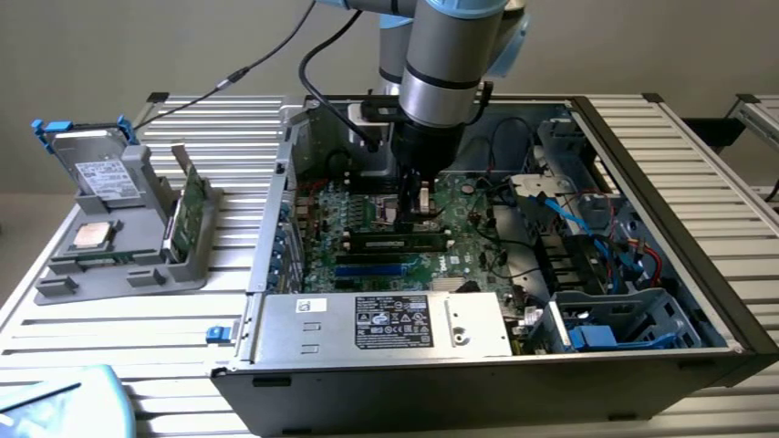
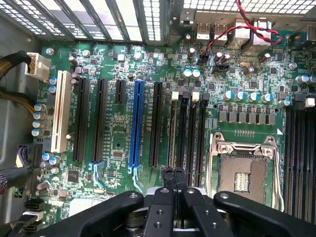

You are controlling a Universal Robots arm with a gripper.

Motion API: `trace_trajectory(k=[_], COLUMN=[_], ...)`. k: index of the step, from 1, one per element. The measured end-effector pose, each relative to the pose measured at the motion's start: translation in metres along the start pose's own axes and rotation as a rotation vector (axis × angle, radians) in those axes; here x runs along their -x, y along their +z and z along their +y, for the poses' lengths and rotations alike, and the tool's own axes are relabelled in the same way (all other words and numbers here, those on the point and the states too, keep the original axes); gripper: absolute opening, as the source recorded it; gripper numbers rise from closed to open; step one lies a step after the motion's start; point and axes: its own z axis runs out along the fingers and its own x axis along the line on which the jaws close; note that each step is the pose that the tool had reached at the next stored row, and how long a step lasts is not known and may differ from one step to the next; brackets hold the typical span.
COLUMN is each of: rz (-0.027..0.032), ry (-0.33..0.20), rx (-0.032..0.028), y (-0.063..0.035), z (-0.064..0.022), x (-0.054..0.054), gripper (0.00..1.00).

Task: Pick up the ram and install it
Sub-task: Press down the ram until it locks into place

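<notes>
The ram (image 1: pixel 396 243) is a dark stick with a small white label. It lies lengthwise in a memory slot on the green motherboard (image 1: pixel 353 219), inside the open computer case (image 1: pixel 681 274). My gripper (image 1: pixel 417 196) hangs over the board just behind the stick, near the processor socket (image 2: pixel 242 165). In the wrist view my gripper (image 2: pixel 174 173) is shut, its black fingertips pressed together with nothing between them. It sits over the near end of the black memory slots (image 2: pixel 186 128). I cannot tell whether the tips touch the stick.
A grey holder (image 1: pixel 122 269) on the exterior view's left carries a silver processor chip (image 1: pixel 94 235), a hard drive (image 1: pixel 104 173) and an upright green board (image 1: pixel 189 214). The power supply (image 1: pixel 383 324) fills the case front. Cables (image 1: pixel 585 228) and drive cages crowd its right side.
</notes>
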Motion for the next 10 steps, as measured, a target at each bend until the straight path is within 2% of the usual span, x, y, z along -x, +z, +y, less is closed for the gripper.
trace_trajectory(k=[10], rz=[0.0000], ry=[0.000], rx=[0.0000], y=[-0.0002], z=[-0.0020], x=[-0.0001], gripper=[0.11])
